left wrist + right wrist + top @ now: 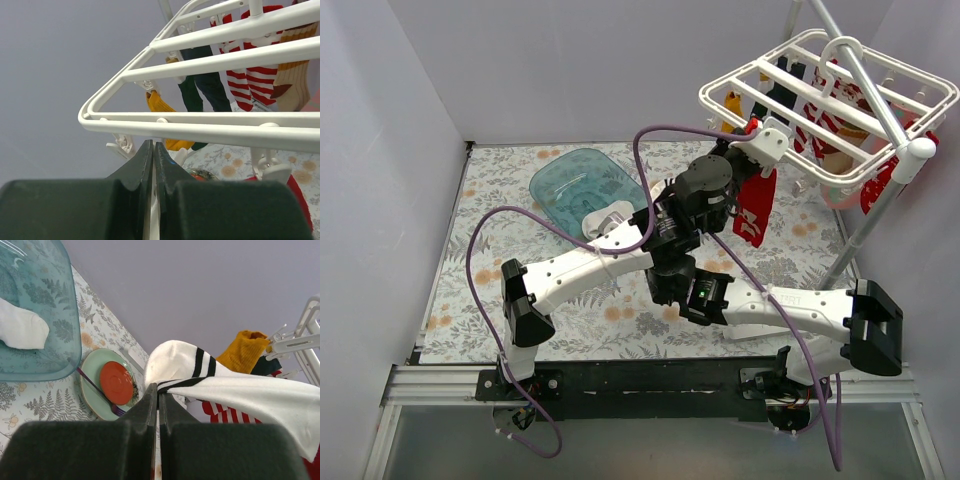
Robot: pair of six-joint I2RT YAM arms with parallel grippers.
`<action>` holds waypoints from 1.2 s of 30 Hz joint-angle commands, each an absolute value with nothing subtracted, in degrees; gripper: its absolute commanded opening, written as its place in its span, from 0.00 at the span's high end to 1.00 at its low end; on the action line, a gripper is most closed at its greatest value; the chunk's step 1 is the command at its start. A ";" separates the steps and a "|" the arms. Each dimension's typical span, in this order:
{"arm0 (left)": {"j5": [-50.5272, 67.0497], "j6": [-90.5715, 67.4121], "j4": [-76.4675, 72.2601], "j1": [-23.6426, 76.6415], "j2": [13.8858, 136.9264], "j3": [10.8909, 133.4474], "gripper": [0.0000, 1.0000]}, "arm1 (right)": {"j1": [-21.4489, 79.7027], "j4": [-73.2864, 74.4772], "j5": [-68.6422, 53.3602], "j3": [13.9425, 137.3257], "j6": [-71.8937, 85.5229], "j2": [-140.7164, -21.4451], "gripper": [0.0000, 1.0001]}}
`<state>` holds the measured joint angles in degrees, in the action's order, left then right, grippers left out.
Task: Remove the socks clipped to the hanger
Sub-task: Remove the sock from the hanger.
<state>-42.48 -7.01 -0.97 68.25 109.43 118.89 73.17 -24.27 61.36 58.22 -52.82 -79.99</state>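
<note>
lettering on the right arm [800, 305] is too small to read. right gripper [158, 390] is pinched on a white sock [235, 395], left gripper [152, 148] squeezed together just under the hanger [200, 131] far right, other socks [250, 85] clipped on it, wrists overlap from above

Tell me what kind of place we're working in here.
Probably a staged lab booth, not a home: plain white walls box in a fern-print tabletop, with a sock-laden drying hanger and a blue tub as props.
</note>
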 commanded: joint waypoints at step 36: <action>-34.71 -14.51 7.21 67.15 100.55 116.19 0.69 | 75.06 -20.21 58.27 69.26 -50.80 -85.25 0.99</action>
<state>-33.65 -16.82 9.13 67.24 103.74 116.62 73.97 -20.23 61.30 67.09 -51.94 -85.03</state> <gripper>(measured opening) 0.308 0.030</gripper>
